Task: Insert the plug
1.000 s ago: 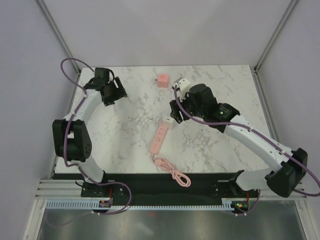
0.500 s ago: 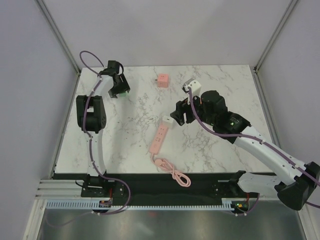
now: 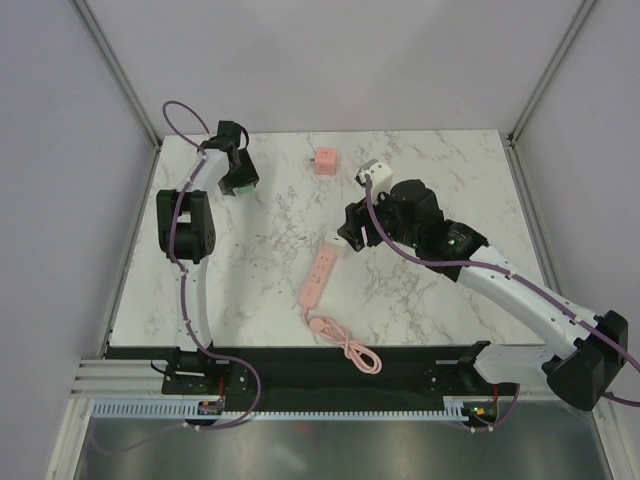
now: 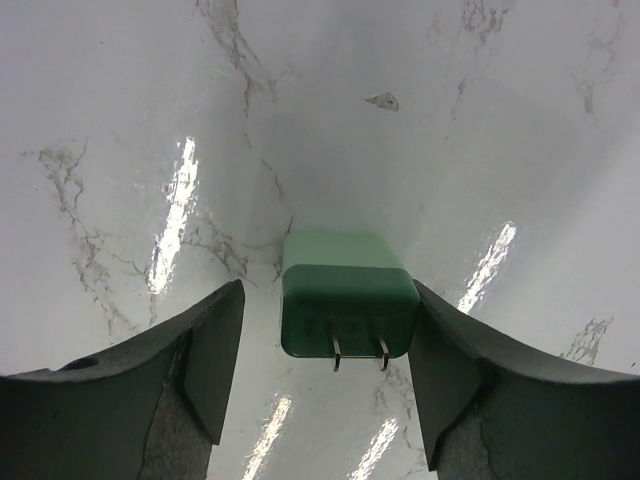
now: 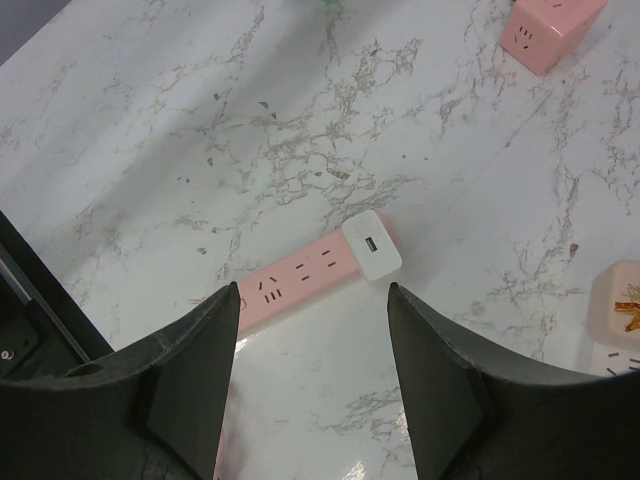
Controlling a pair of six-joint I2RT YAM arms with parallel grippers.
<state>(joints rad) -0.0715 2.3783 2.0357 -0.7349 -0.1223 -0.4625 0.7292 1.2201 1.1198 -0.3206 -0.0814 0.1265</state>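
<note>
One pink power strip (image 3: 318,279) lies near the middle of the tabletop (image 3: 450,170) seen from above, with the green plug (image 3: 243,188) at the far left. Left wrist: the left jaws stand spread around the plug, with a gap on one side. Right wrist: the right jaws hang spread and empty above the strip.

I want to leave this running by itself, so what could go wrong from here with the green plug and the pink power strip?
The green plug lies flat between the fingers of the open left tool, prongs toward the wrist; an uneven squeeze might twist it. The power strip lies loose under the open right tool, so it may slide when pushed. A white charger already takes up one end of it.
</note>
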